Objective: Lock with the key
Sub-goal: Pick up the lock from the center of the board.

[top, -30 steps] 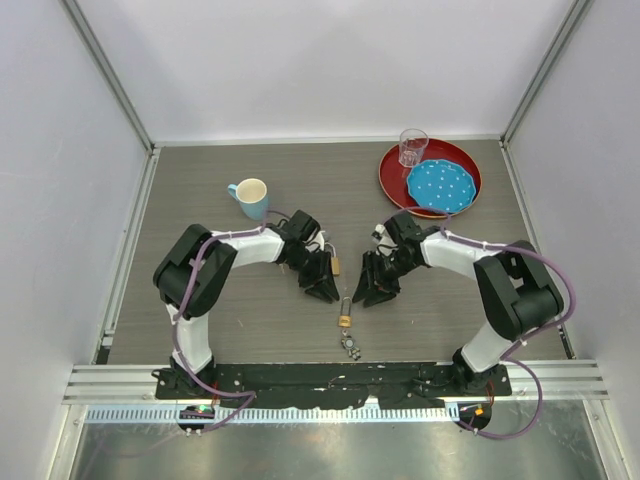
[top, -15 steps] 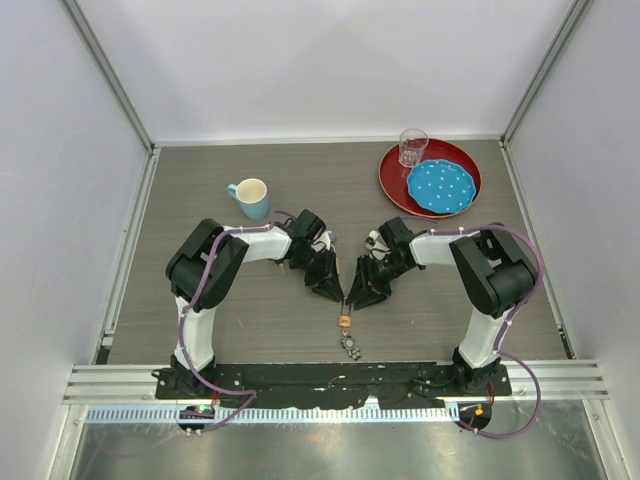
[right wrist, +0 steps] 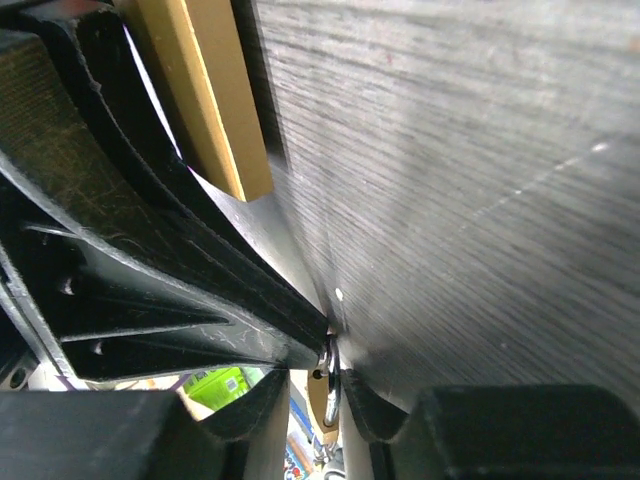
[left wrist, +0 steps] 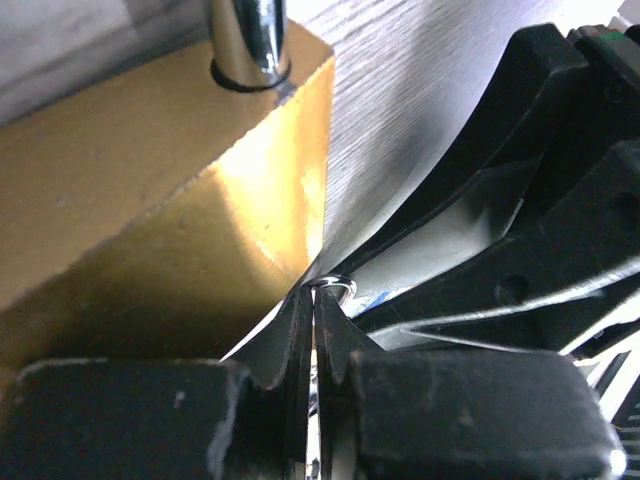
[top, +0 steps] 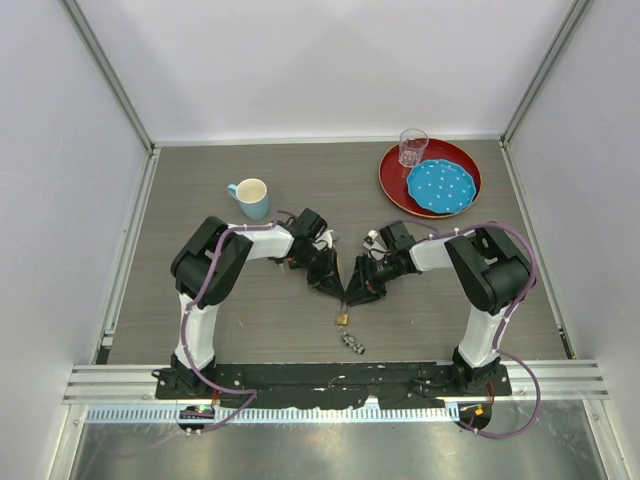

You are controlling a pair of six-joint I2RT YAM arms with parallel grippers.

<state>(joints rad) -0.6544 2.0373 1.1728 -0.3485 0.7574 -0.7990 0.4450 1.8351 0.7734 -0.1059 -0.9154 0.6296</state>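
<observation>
The brass padlock [left wrist: 150,200] with its silver shackle [left wrist: 245,40] fills the left wrist view and shows as a brass edge [right wrist: 205,100] in the right wrist view. My left gripper [top: 338,288] [left wrist: 315,300] is shut on a thin silver ring [left wrist: 340,287] beside the padlock's corner. My right gripper [top: 352,296] [right wrist: 315,385] meets it tip to tip, fingers slightly apart around a silver ring [right wrist: 330,385] with a brass piece behind it. The key is hidden.
A tiny brass padlock [top: 343,318] with a silver keychain [top: 352,343] lies just in front of the grippers. A blue mug [top: 250,197] stands at back left. A red tray [top: 390,175] at back right holds a blue plate [top: 441,186] and a glass [top: 412,147].
Both grippers have moved inward until their tips meet at the table's centre. The left jaws have closed on the ring. The right jaws have narrowed.
</observation>
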